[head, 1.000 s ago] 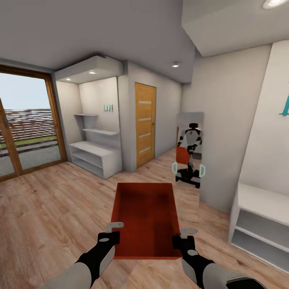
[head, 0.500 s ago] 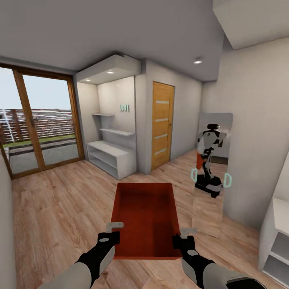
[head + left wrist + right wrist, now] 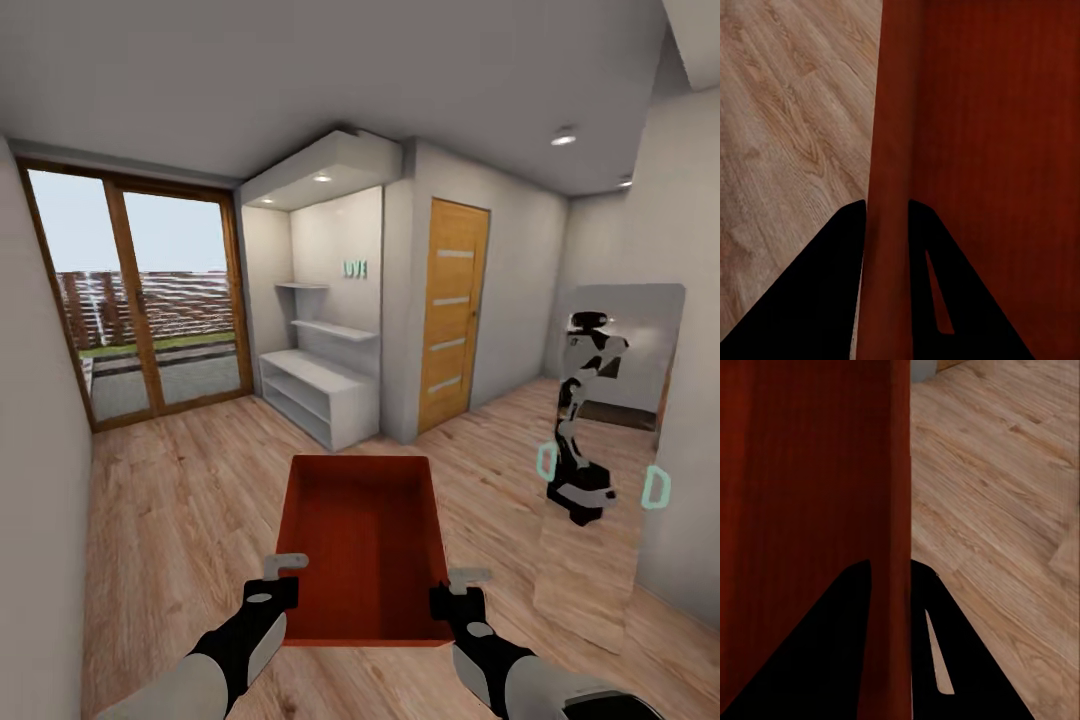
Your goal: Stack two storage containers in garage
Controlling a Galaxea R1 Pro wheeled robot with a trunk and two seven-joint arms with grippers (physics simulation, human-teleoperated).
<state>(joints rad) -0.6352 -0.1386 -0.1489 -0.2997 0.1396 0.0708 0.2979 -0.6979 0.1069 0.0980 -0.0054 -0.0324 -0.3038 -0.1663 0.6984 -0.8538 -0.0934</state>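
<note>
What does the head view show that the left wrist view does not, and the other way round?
The head view alone gives the room: a wooden door, a mirror, white shelves, a glass door, and the right gripper. The left wrist view alone gives, close up, the left gripper with one finger on each side of the container's wall. Both share the storage container, the left gripper and the wood floor.

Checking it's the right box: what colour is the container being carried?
Plain red-orange storage container, clearest in the head view.

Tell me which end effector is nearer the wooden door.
Right. The right end effector grips the container on the door's side; the left end effector grips the far wall.
</note>
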